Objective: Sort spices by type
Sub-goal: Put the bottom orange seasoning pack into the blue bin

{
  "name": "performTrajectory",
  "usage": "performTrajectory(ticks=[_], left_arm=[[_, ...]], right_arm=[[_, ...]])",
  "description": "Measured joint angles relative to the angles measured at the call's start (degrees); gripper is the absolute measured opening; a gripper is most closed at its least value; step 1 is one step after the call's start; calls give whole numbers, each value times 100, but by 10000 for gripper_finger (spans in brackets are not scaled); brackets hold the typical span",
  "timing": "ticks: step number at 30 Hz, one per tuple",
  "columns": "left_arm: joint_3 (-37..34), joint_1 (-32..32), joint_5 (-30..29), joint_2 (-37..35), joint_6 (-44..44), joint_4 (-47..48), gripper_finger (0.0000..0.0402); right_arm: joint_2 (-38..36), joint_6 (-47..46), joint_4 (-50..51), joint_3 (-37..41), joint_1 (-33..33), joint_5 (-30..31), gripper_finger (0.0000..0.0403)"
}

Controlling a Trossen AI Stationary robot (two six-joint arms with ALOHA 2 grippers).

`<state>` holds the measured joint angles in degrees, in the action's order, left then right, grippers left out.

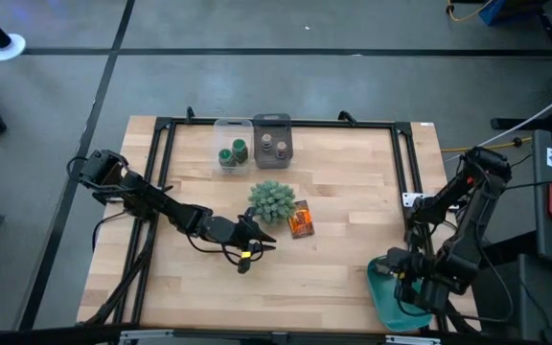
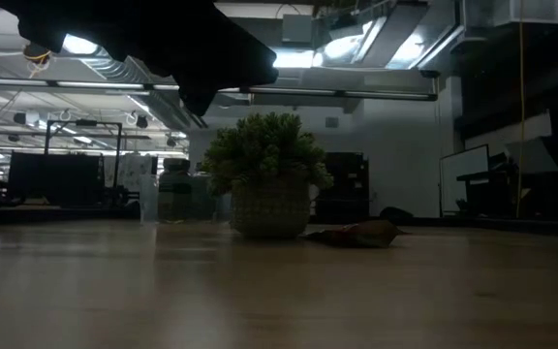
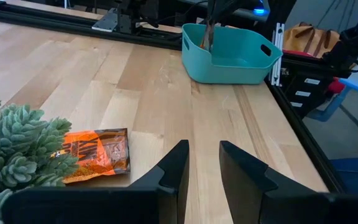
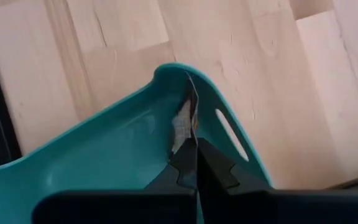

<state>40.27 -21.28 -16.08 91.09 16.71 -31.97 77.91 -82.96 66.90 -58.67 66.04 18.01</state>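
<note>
Two green jars (image 1: 233, 152) stand in a clear box (image 1: 220, 126) at the table's far side. Two grey-brown jars (image 1: 274, 147) stand in a grey box (image 1: 272, 120) next to it. My left gripper (image 1: 264, 242) hovers open and empty over the table's middle, just near of the spiky green ball (image 1: 273, 199) and the orange snack packet (image 1: 301, 221). Its fingers (image 3: 179, 168) point toward the table's right edge. My right gripper (image 1: 398, 271) is shut and points down into a teal bin (image 1: 391, 305) at the near right corner. My right gripper (image 4: 194, 134) has its shut fingertips down at the teal bin's inner wall, beside the handle slot (image 4: 232, 134). Whether they touch the wall, I cannot tell. Something thin shows between the fingers.
A black frame (image 1: 286, 123) runs around the table top. The packet (image 3: 98, 152) and the ball (image 3: 11, 149) lie close to my left gripper. Bare wood stretches between them and the teal bin (image 3: 229, 53).
</note>
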Motion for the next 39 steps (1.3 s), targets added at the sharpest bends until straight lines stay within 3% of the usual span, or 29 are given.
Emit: performTrajectory(ticks=[7,17,31,39], left_arm=[[0,-2,0,0,1,0,75],[0,0,-2,0,-15,0,75],[0,-2,-2,0,-15,0,75],[0,-1,-2,0,-15,-2,75]], right_arm=[[-2,-104,-220,233,-2,-314,3],[-2,-118,-295,233,-7,-792,48],[-2,-265,-224,233,-9,-929,146],[-2,-251,-56,165,-8,-1116,150]])
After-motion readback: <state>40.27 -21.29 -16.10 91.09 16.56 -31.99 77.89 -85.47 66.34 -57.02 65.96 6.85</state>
